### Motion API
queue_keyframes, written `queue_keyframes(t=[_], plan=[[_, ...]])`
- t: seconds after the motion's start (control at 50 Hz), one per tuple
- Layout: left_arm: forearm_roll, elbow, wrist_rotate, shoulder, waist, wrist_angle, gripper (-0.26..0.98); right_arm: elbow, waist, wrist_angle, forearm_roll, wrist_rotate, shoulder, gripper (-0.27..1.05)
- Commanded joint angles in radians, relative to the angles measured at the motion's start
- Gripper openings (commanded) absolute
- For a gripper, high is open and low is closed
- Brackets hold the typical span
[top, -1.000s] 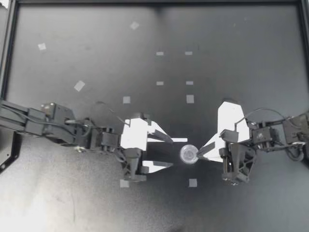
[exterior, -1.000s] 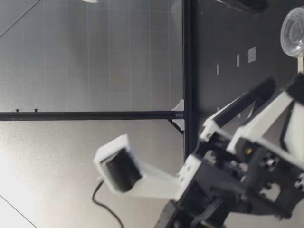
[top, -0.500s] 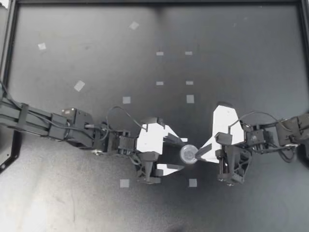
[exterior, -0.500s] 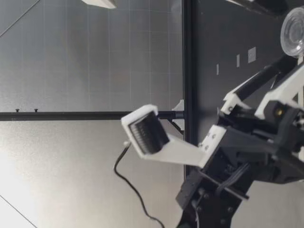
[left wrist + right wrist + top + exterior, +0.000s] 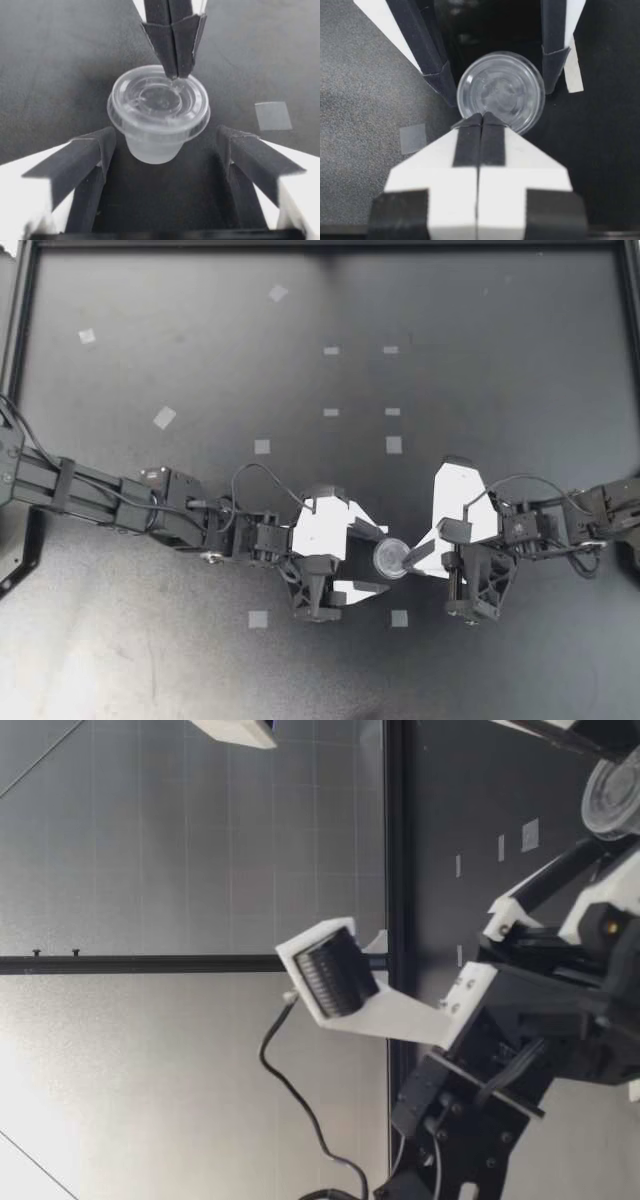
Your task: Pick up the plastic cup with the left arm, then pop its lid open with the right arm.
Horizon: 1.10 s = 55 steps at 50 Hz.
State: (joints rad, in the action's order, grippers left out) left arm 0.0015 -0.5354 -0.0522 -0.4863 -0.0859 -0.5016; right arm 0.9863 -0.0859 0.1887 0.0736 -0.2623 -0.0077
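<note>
**Near the table's front middle: clear lidded cup between two grippers**

Between the spread fingers of our left gripper (image 5: pixel 383 560) sits a small clear cup (image 5: pixel 391 558) with a snapped-on lid (image 5: pixel 159 97). It rests on the dark table (image 5: pixel 480 360), near a tape mark (image 5: pixel 399 618).

- Left side: the fingers (image 5: pixel 92 152) stand wide apart, one on each side of the cup. In the left wrist view neither touches it.
- Right side: our right gripper (image 5: pixel 411 561) comes in from the opposite side. Its fingers are pressed flat together with no gap, and the joined tips rest against the lid's rim.
- We cannot tell whether the cup stands quite flat or leans a little under that contact.

Handling, as we judge it:
- The cup looks very light and apparently empty, so a nudge at the rim is likely to slide or tip it.
- Its wall is thin, smooth plastic. That makes it slippery on the pads and easy to dent or crush under a hard squeeze.
- The lid could pop off if we press on its edge.
- The best hold looks to be on the tapered wall just under the lid's flange, from two opposite sides and with gentle pressure. The flange would then act as a stop against slipping downward.
</note>
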Motion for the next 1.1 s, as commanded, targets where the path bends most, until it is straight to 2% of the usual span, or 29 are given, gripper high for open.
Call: queue_keyframes(t=[0.0,0.64,0.78,0.88,1.08], plan=[[0.000,0.018,-0.002,0.020,0.000,-0.005,0.74,-0.005,0.005,0.002,0.000,0.000,-0.008,-0.07],[0.000,0.040,-0.002,0.031,0.000,-0.002,0.69,0.006,0.005,0.005,0.000,0.000,-0.006,-0.07],[0.000,0.041,-0.006,0.031,-0.002,-0.002,0.58,0.006,0.005,0.006,0.000,0.000,-0.006,-0.07],[0.000,0.040,-0.006,0.031,-0.005,-0.002,0.44,0.006,0.005,0.006,0.000,0.000,-0.006,-0.07],[0.000,0.043,-0.008,0.031,-0.008,-0.002,0.24,0.005,0.005,0.006,0.000,0.000,-0.012,-0.07]])
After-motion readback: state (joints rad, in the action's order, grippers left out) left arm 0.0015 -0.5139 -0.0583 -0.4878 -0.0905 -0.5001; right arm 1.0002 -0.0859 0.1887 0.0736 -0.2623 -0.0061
